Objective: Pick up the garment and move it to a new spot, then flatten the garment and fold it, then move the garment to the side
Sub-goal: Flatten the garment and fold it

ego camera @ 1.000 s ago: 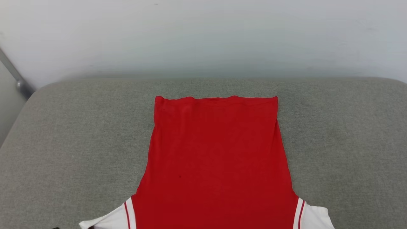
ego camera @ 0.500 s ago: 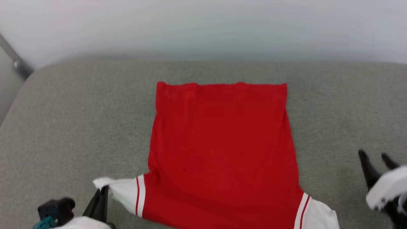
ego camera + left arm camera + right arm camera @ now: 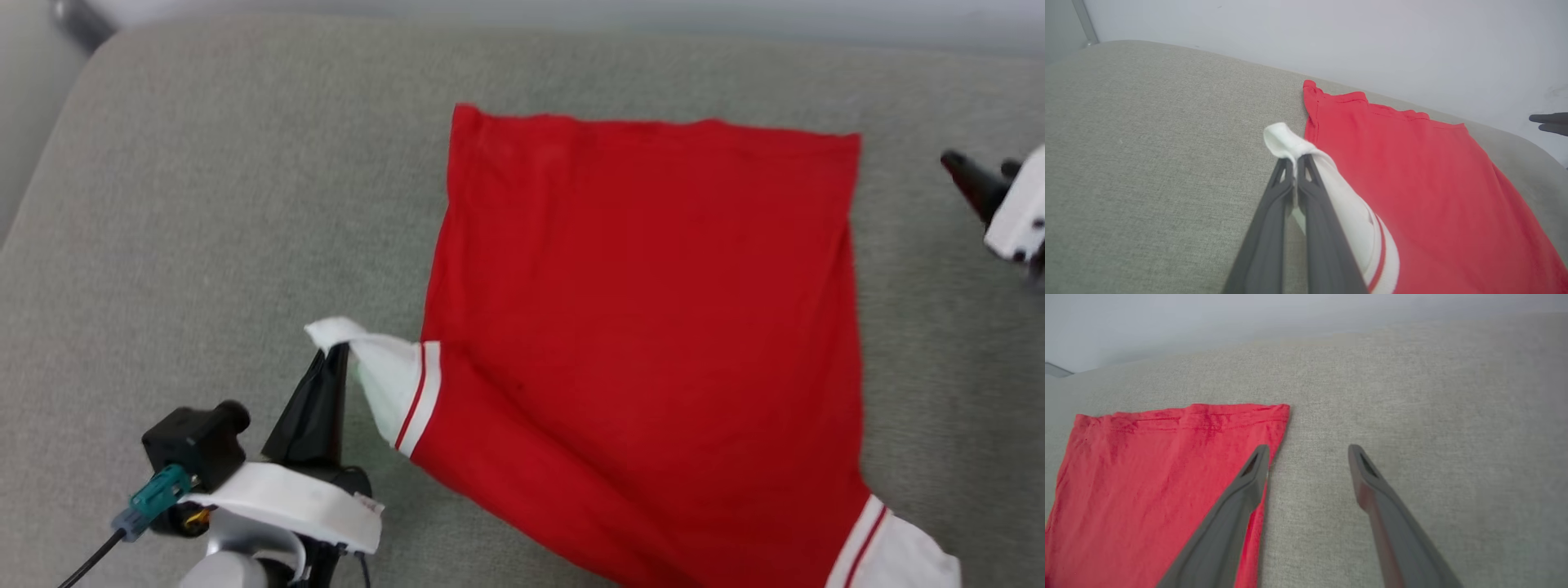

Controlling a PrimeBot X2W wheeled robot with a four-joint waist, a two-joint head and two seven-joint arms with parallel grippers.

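Note:
The garment (image 3: 645,327), a red shirt with white sleeves and thin red stripes, lies back side up on the grey cushion. My left gripper (image 3: 336,349) is shut on the tip of the left white sleeve (image 3: 384,376) and holds it lifted off the cushion; the left wrist view shows the garment (image 3: 1421,196) with its white cuff (image 3: 1284,143) pinched between my left gripper (image 3: 1295,161) fingers. My right gripper (image 3: 976,167) hovers open at the far right, beyond the hem corner. In the right wrist view my right gripper (image 3: 1308,451) holds nothing beside the garment (image 3: 1151,477) edge.
The grey fabric cushion (image 3: 204,204) spreads wide on both sides of the shirt. A pale wall (image 3: 1331,36) runs behind its far edge. A metal bar (image 3: 77,16) sits at the far left corner. The other white sleeve (image 3: 906,555) lies flat at the lower right.
The head camera has tilted down and the whole picture shifted. My left gripper has carried the left sleeve up and inward. The right gripper, now open, moved up toward the hem.

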